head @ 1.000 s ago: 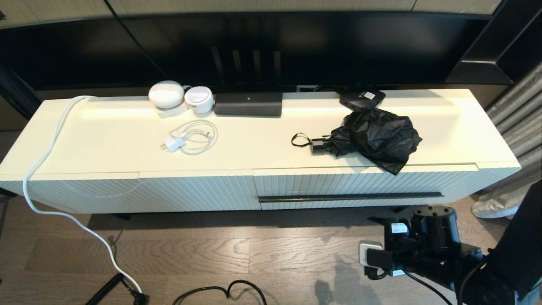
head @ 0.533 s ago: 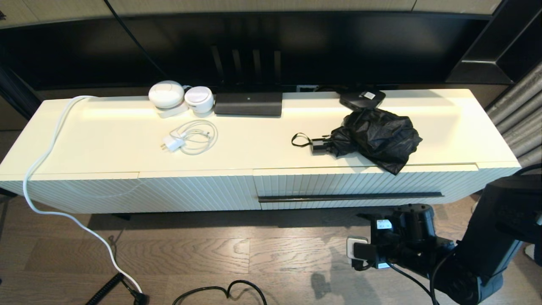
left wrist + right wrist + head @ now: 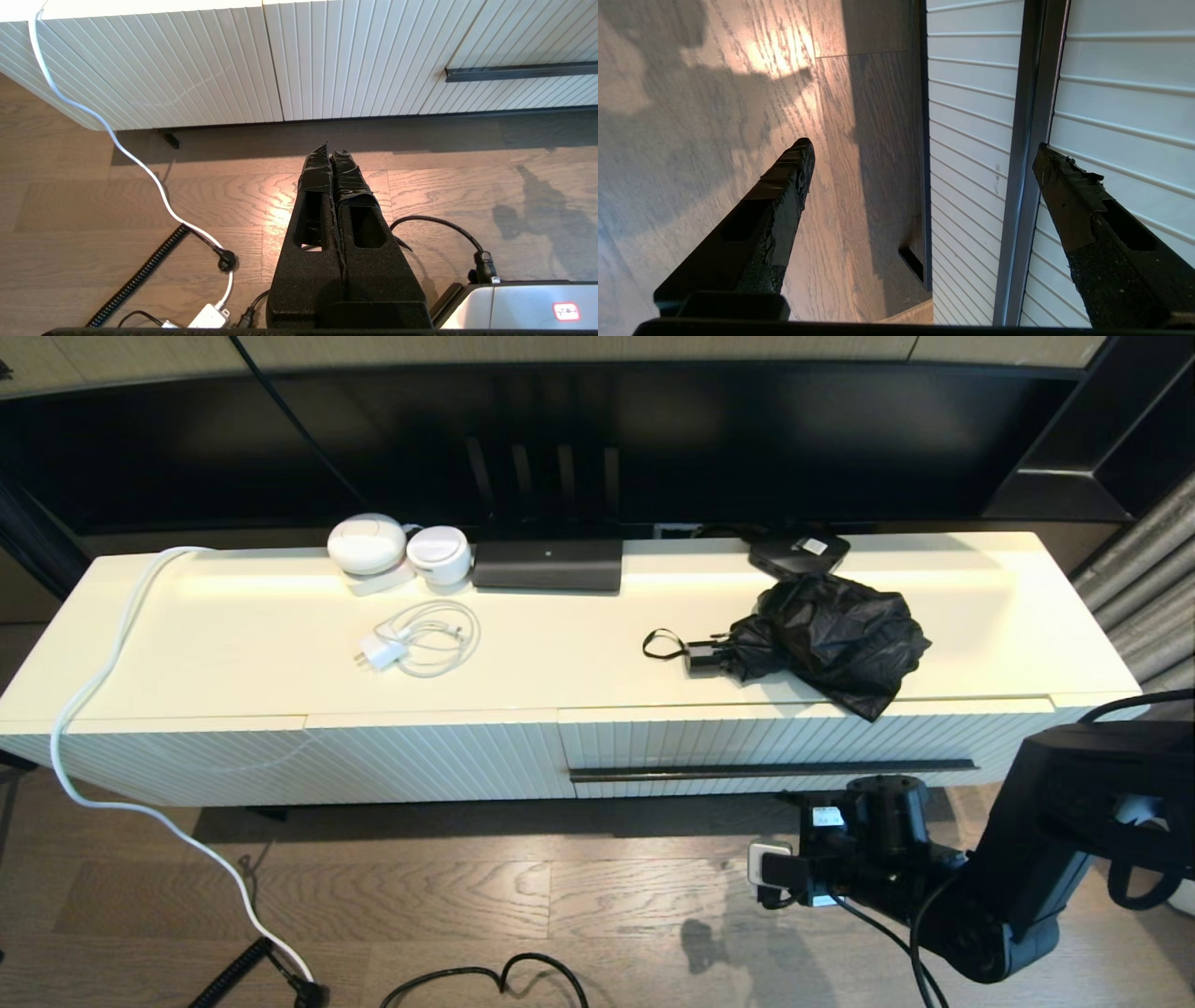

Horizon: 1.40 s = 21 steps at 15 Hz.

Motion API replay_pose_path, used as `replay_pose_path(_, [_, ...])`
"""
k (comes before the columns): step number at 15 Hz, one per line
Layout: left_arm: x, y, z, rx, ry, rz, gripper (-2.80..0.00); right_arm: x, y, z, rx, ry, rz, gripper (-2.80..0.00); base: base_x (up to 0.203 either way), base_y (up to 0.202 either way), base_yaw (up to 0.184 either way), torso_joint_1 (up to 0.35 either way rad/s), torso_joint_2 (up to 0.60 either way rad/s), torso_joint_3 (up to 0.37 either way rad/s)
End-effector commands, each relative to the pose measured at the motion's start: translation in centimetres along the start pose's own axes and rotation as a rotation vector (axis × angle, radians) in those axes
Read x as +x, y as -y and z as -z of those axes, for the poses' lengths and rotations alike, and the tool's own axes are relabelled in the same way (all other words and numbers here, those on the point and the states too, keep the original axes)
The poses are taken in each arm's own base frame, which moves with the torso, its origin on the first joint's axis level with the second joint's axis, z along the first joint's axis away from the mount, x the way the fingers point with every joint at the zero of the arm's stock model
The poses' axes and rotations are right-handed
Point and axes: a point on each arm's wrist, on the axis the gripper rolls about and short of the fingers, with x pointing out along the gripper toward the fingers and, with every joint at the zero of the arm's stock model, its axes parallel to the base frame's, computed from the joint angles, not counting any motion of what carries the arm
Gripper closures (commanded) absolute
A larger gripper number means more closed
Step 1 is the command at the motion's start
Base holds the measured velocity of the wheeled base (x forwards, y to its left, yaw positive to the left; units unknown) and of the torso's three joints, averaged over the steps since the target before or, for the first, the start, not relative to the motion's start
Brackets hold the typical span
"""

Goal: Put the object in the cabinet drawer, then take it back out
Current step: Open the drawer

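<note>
One long cream cabinet (image 3: 280, 644) fills the head view, its front split into two ribbed panels (image 3: 373, 761) without handles on the left and one cabinet drawer (image 3: 794, 742) on the right. The drawer is closed, and its single dark bar handle (image 3: 773, 770) runs along the ribbed front. On the cabinet top above the drawer lies one black folding umbrella (image 3: 831, 635), fabric bunched loose, short handle and wrist loop pointing left, a fold of fabric hanging just over the front edge. Behind it sits one flat black box (image 3: 798, 553) with a white sticker. Further left stand one dark router (image 3: 547, 565) and two white round devices (image 3: 367, 544), with one white charger (image 3: 385, 651) and its coiled cable in front of them.

The right gripper (image 3: 920, 163) hangs low before the drawer front, fingers spread wide, with the bar handle showing between them. The left gripper (image 3: 331, 154) hovers over the wood floor (image 3: 467, 896), its fingers pressed together on nothing.
</note>
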Motion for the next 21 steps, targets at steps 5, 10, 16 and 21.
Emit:
replay_pose_path(5, [0.0,0.0,0.0,0.000,-0.003,0.001,0.00,1.2,0.9,0.8,0.006,-0.019,0.041,-2.80,0.000,0.000,0.000,0.000,0.00,0.000])
replay_pose_path(10, [0.0,0.0,0.0,0.000,-0.003,-0.001,0.00,2.5,1.3,1.4,0.014,-0.030,0.065,-2.80,0.000,0.000,0.000,0.000,0.00,0.000])
replay_pose_path(16, [0.0,0.0,0.0,0.000,-0.003,0.001,0.00,3.8,1.1,2.0,0.023,-0.040,0.068,-2.80,0.000,0.000,0.000,0.000,0.00,0.000])
replay_pose_path(21, [0.0,0.0,0.0,0.000,-0.003,0.001,0.00,4.6,1.7,1.9,0.024,-0.033,0.097,-2.80,0.000,0.000,0.000,0.000,0.00,0.000])
